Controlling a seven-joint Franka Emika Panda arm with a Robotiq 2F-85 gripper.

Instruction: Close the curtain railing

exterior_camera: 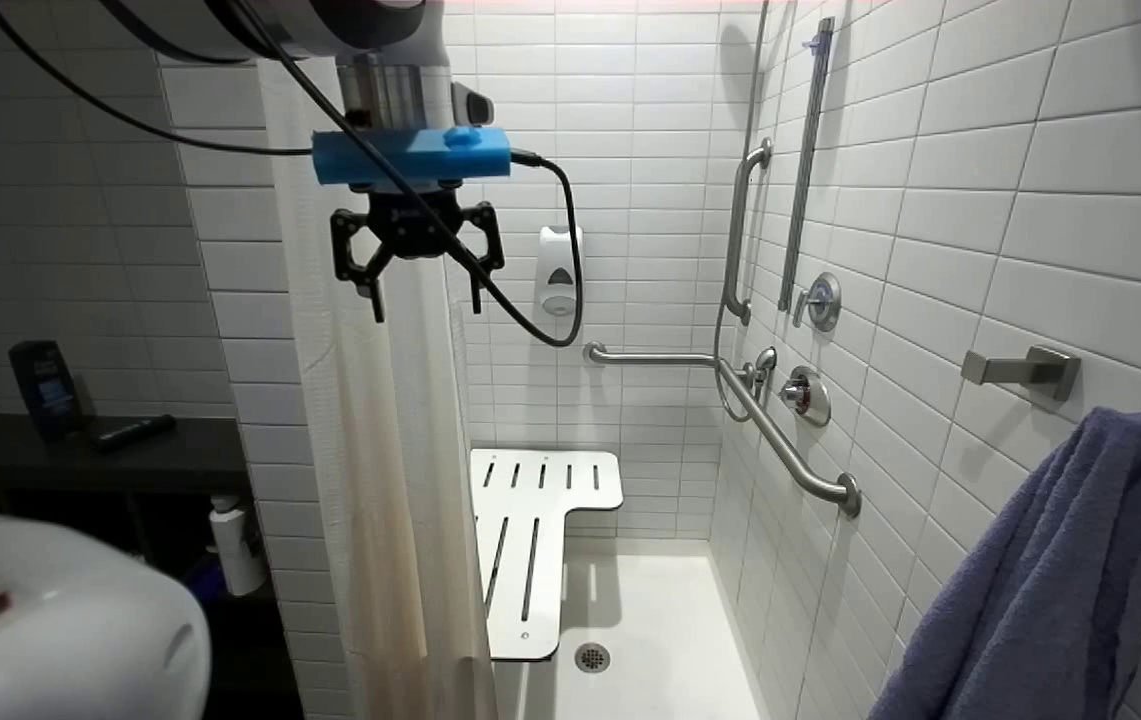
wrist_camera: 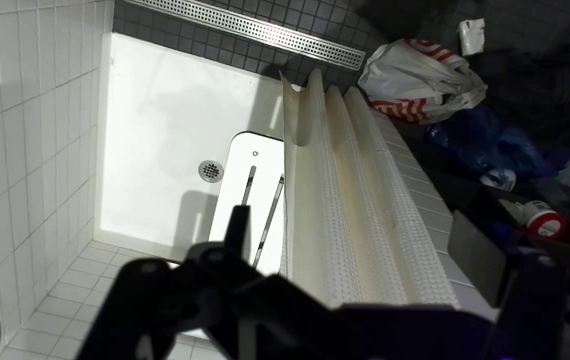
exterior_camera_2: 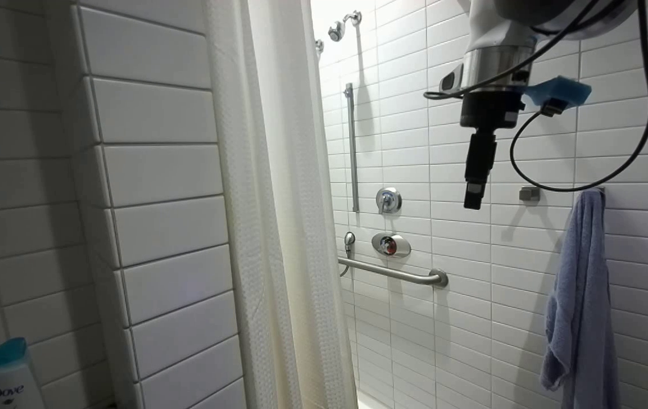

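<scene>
Curtain (exterior_camera: 400, 480) hangs in bunched pleats behind the gripper (exterior_camera: 428, 314) in an exterior view, and reaches well below it. The gripper points down with its fingers (exterior_camera: 376, 300) spread wide and nothing held. Lower than the gripper, past the fabric's loose edge, a slotted bench (exterior_camera: 513, 550) lies in plain sight, so the curtain looks largely undrawn. I judge the step in hand to be the approach: no hold taken, no pulling begun.

In an exterior view the gripper is seen edge-on, so its spread cannot be read there. Tiled wall (exterior_camera_2: 465, 244) shows between it and the curtain, and the two look well apart. A towel (exterior_camera_2: 579, 295) hangs lower than the gripper, on the side away from the curtain.

In the wrist view the pleats run between the parted fingers, but no fabric looks pinched; how near it is cannot be told. The loose edge appears closer to the finger seen against the bench, with the shower floor (wrist_camera: 165, 110) out beyond that finger. The next move, I think, calls for bringing the gripper over until that edge sits inside the fingers, clamping a good fold, then drawing it sideways toward the towel's wall. A shallow pinch might slip.
</scene>
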